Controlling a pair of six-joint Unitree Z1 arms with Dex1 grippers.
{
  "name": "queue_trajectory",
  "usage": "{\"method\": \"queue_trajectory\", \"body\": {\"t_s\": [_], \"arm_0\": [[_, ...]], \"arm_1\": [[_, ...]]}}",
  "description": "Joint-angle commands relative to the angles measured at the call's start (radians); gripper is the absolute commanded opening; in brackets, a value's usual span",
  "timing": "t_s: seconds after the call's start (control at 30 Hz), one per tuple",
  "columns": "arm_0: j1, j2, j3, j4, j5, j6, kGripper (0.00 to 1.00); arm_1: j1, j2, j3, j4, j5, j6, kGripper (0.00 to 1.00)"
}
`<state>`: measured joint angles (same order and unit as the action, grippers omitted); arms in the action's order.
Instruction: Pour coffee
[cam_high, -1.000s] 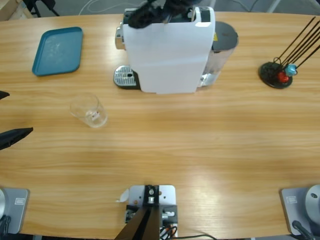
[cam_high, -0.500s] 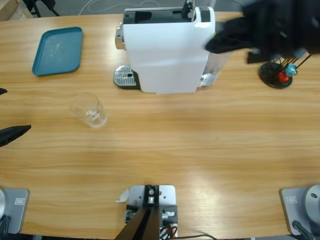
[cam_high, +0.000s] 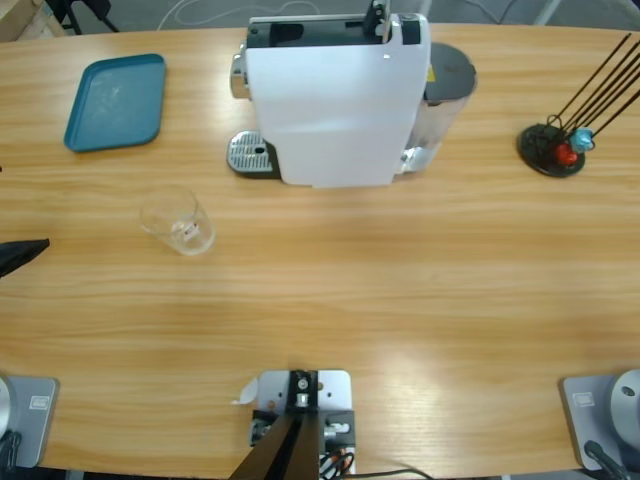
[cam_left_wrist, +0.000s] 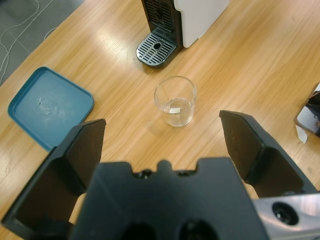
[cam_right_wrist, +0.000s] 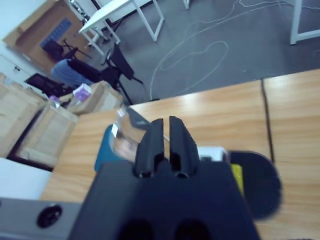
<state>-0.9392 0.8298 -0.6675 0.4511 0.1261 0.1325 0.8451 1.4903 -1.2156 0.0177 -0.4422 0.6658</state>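
A: Looking along the left gripper (cam_left_wrist: 162, 150), the glass (cam_left_wrist: 175, 100) lies straight ahead and centred between its 2 jaws, which are spread wide with nothing between them. It stands upright, so its long axis runs up from the desk (cam_high: 400, 280).

B: And the right gripper (cam_right_wrist: 165, 131)?

A: Its jaws are pressed together on nothing, and it is tilted up over the far side of the desk toward the room. In the high view only the black tip of the left gripper (cam_high: 20, 255) shows at the edge, near the glass (cam_high: 178, 222), so I judge the left arm much the nearer.

B: Where is the coffee?

A: I see no dark liquid anywhere. The glass looks clear and empty, with only a pale glint at its base. It stands well apart from the drip tray (cam_left_wrist: 157, 48) of the coffee machine (cam_high: 335, 95), not under the spout.

B: Materials?

A: The glass is thin, smooth, round and see-through, likely slippery for black jaws. The machine is a white glossy box with a perforated metal grate. There is also a blue plastic tray (cam_high: 116, 101) with rounded corners, and a black capsule stand (cam_high: 555, 145) with thin rods, on pale wood grain.
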Motion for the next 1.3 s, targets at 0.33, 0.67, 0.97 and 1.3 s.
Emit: {"method": "queue_trajectory", "body": {"t_s": [0.33, 0.67, 0.97, 1.3], "arm_0": [[0.01, 0.028, 0.025, 0.008, 0.004, 0.017, 1.0], [0.01, 0.022, 0.041, 0.006, 0.006, 0.015, 1.0], [0.01, -0.001, 0.062, 0.004, 0.003, 0.015, 1.0], [0.01, -0.006, 0.054, 0.004, 0.004, 0.014, 1.0]], "arm_1": [[0.021, 0.161, -0.079, -0.001, 0.031, 0.101, 0.0], [0.067, 0.228, -0.132, -0.002, 0.038, 0.199, 0.0], [0.133, 0.277, -0.182, 0.025, 0.039, 0.187, 0.0], [0.134, 0.308, -0.196, 0.054, 0.052, 0.187, 0.0]]}}
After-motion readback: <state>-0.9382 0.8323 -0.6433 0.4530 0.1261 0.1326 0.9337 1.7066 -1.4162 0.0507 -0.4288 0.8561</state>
